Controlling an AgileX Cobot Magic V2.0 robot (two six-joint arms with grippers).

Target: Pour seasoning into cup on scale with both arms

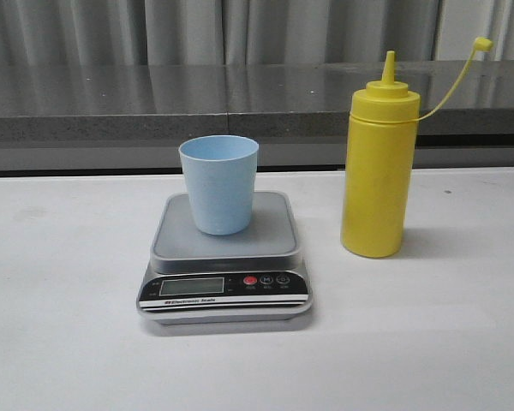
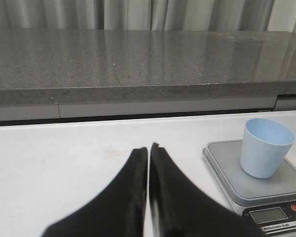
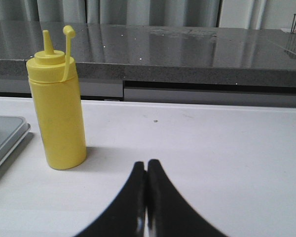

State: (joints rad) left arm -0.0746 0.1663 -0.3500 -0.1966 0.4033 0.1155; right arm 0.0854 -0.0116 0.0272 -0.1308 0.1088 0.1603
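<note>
The light blue cup (image 1: 219,183) stands upright on the platform of the silver-grey scale (image 1: 224,265), mid-table. The tall yellow seasoning bottle (image 1: 377,167) stands upright to the right of the scale, its cap off the nozzle and hanging on its tether. Neither arm shows in the front view. My left gripper (image 2: 148,148) is shut and empty, over bare table to the left of the scale (image 2: 246,187) and cup (image 2: 265,154). My right gripper (image 3: 146,163) is shut and empty, to the right of the bottle (image 3: 57,116) and nearer than it.
A grey stone counter ledge (image 1: 154,98) runs along the back of the white table (image 1: 60,300), with curtains behind. The scale's corner (image 3: 5,136) shows in the right wrist view beside the bottle.
</note>
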